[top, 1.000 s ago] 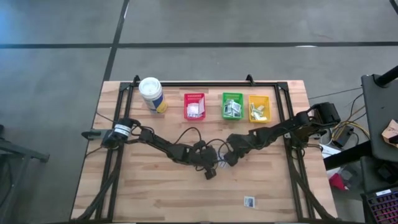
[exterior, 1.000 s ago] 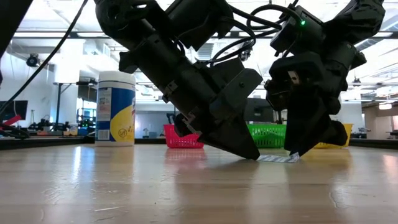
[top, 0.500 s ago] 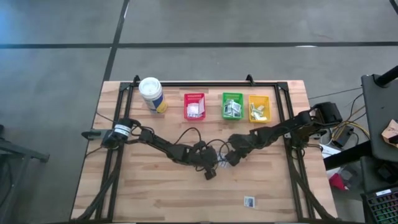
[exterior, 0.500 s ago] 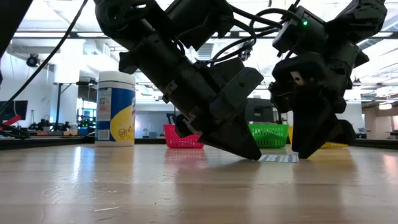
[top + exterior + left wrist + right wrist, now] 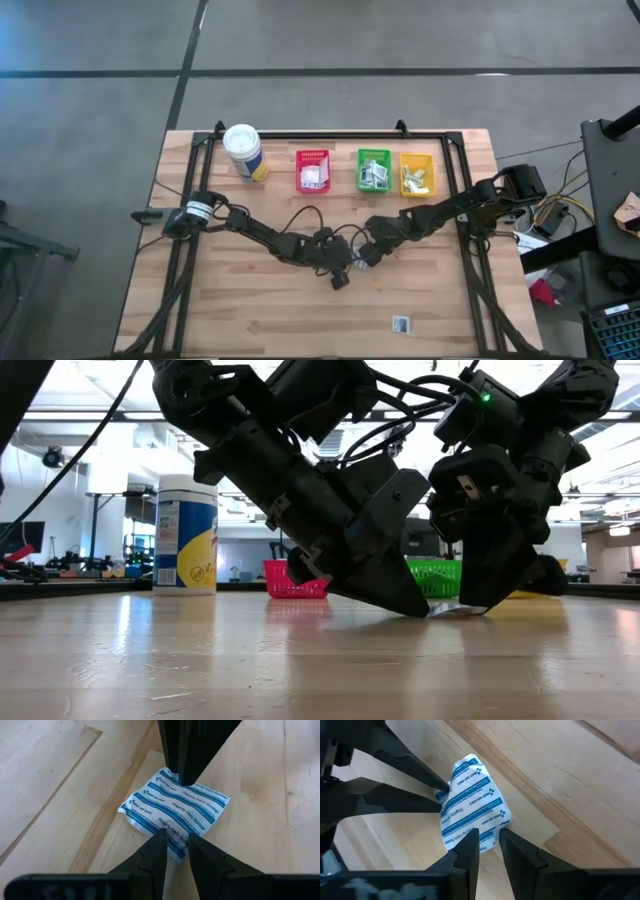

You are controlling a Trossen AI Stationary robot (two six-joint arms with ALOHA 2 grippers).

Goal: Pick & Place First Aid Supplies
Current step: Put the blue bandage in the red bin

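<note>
Two robot grippers meet over one blue-striped packet at the middle of a wooden table.

The packet (image 5: 175, 812) lies flat on the table (image 5: 250, 310), just toward six o'clock of centre. The left gripper (image 5: 174, 847) presses down on one edge, its jaws a narrow slit apart, apparently pinning the packet so it cannot slide. The right gripper (image 5: 489, 845) straddles the opposite edge with jaws narrow, likely to pinch and lift it; no firm hold shows yet. Red (image 5: 313, 171), green (image 5: 374, 170) and yellow bins (image 5: 417, 173), already holding packets, sit at twelve o'clock. Another packet (image 5: 401, 323) lies near five o'clock.
</note>
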